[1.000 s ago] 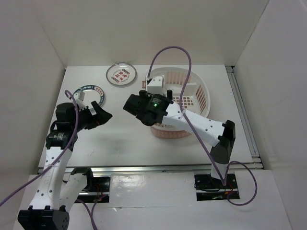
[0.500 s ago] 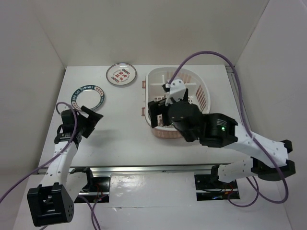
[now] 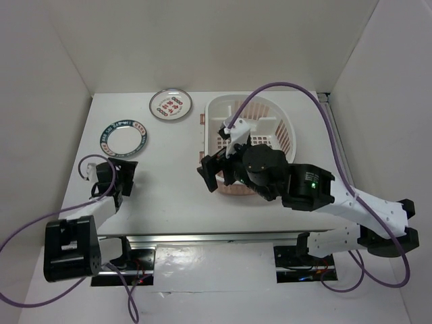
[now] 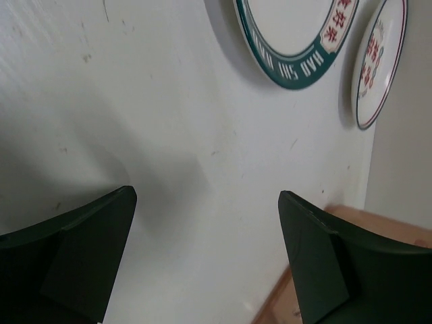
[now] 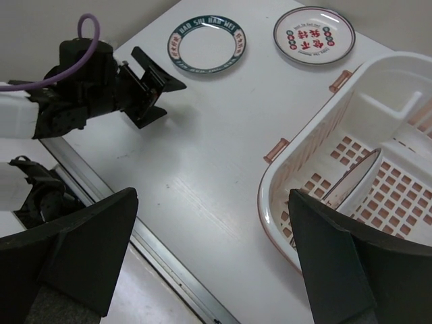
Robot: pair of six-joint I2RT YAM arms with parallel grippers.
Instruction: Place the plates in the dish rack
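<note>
The teal-rimmed plate (image 3: 123, 135) lies flat at the table's left, and the plate with red characters (image 3: 171, 104) lies at the back. Both also show in the right wrist view, the teal-rimmed plate (image 5: 207, 44) and the red-character plate (image 5: 314, 35). The pale dish rack (image 3: 285, 125) stands right of centre. A white plate (image 5: 352, 179) stands on edge inside the dish rack (image 5: 275, 177). My right gripper (image 3: 214, 177) hangs open above the rack's near-left rim, empty. My left gripper (image 3: 123, 177) is open and empty, low over the table, nearer than the teal-rimmed plate (image 4: 290, 40).
A metal rail (image 3: 223, 236) runs along the table's near edge. White walls close in the left, back and right sides. The right arm's purple cable (image 3: 283, 88) arcs over the rack.
My right gripper has opened wider and come away from the rack's inside to its near-left rim. The left arm has drawn back toward the near-left corner.
</note>
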